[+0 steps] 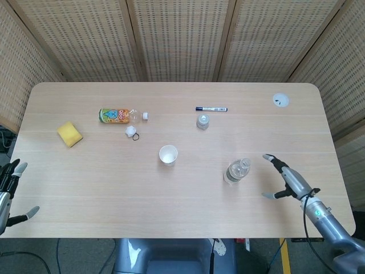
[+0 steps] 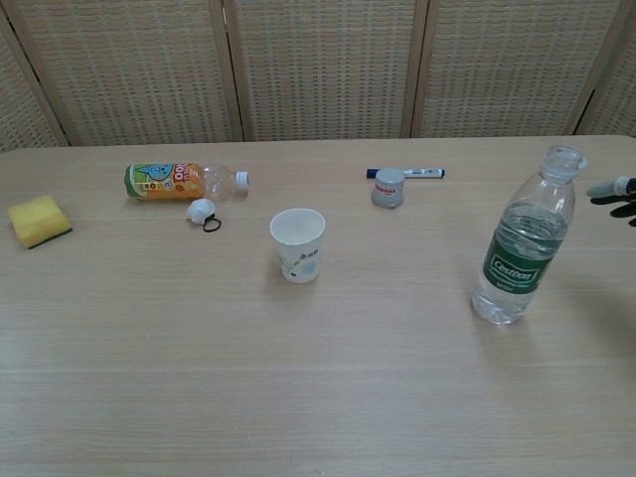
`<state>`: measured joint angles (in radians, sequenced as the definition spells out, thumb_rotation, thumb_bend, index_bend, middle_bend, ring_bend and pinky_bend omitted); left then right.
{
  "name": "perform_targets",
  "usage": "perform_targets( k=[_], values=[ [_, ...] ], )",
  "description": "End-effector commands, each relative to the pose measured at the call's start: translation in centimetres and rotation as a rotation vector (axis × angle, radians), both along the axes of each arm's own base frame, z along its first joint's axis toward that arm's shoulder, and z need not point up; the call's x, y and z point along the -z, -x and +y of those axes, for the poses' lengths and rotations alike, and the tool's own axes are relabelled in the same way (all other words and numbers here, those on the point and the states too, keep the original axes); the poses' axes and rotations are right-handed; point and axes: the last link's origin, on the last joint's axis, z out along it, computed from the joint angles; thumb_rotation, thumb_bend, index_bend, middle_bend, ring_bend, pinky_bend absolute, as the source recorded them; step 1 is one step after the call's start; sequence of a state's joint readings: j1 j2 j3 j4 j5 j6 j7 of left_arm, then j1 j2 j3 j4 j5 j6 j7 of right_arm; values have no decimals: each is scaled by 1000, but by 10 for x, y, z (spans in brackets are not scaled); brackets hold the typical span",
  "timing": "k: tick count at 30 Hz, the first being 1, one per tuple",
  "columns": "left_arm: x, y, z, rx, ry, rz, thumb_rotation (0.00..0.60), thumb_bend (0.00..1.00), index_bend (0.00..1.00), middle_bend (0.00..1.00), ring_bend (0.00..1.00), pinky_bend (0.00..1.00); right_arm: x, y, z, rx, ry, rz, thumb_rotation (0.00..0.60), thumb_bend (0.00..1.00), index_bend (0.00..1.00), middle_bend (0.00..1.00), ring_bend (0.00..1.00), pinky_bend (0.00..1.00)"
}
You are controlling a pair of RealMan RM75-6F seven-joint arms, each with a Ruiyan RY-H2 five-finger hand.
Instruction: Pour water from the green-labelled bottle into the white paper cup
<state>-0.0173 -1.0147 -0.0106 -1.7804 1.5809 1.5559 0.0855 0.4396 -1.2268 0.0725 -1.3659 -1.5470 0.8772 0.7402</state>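
The green-labelled bottle (image 1: pixel 236 171) (image 2: pixel 524 243) stands upright and uncapped on the table, right of centre, partly filled with water. The white paper cup (image 1: pixel 168 154) (image 2: pixel 298 243) stands upright to its left, apart from it. My right hand (image 1: pixel 286 179) hovers to the right of the bottle with fingers spread, holding nothing and not touching it; only a fingertip of this right hand (image 2: pixel 614 189) shows at the chest view's right edge. My left hand (image 1: pixel 10 191) stays off the table's front left corner, open and empty.
An orange drink bottle (image 1: pixel 118 116) lies on its side at the back left, with a small white cap and ring (image 1: pixel 132 132) beside it. A yellow sponge (image 1: pixel 69 133) sits far left. A small lidded jar and a marker (image 1: pixel 211 109) lie behind the cup.
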Motion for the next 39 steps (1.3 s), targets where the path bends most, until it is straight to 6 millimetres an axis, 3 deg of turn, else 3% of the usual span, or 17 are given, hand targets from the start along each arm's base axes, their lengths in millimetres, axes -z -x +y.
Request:
perform_targets(
  k=[1,21,36,39],
  values=[
    [0,1,3,-9,0,5,600,44,0,0,0,0,27,-7,-15,16,-34,6,600,0,0,0,0,0],
    [1,10,15,-58,6,8,600,44,0,0,0,0,77,-41,-41,28,-36,-104,600,0,0,0,0,0],
    [2,13,18,-73,7,7,600,44,0,0,0,0,98,-53,-50,89,-26,-245,600,0,1,0,0,0],
    [2,13,19,-75,8,8,600,43,0,0,0,0,101,-54,-51,95,-25,-260,600,0,57,26,0,0]
  ],
)
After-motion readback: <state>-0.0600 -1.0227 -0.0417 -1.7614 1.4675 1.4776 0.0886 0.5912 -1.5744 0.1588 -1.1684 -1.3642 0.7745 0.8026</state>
